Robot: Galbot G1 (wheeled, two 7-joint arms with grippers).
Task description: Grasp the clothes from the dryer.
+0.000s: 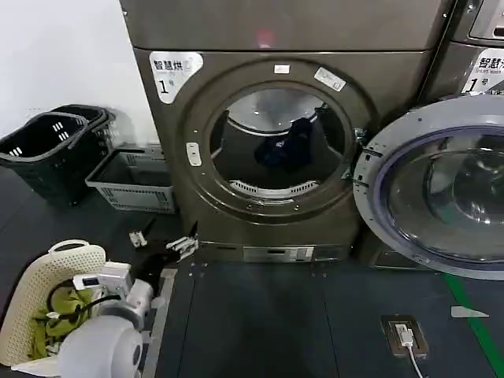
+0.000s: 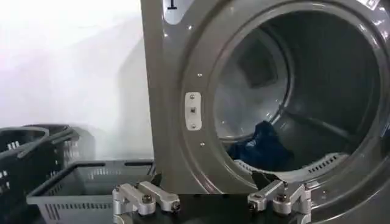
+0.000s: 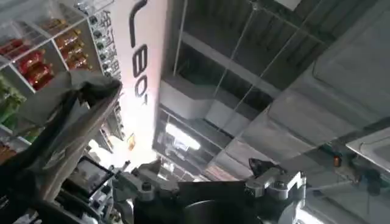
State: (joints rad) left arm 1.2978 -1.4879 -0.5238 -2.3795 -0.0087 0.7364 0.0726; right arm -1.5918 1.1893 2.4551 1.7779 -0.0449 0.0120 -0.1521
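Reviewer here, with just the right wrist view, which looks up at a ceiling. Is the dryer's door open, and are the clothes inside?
Observer: Yes. The door stands swung open on the robot's right, and the clothes lie as a dark blue bundle in the drum of the dryer.
Operator: Where is the left gripper?
Observer: The left gripper is outside the drum, low and left of the porthole. Its fingers are open and it is not touching the clothes.
Operator: Anything else nearby?
Observer: A white basket holding yellow-green cloth stands on the floor at the robot's left.
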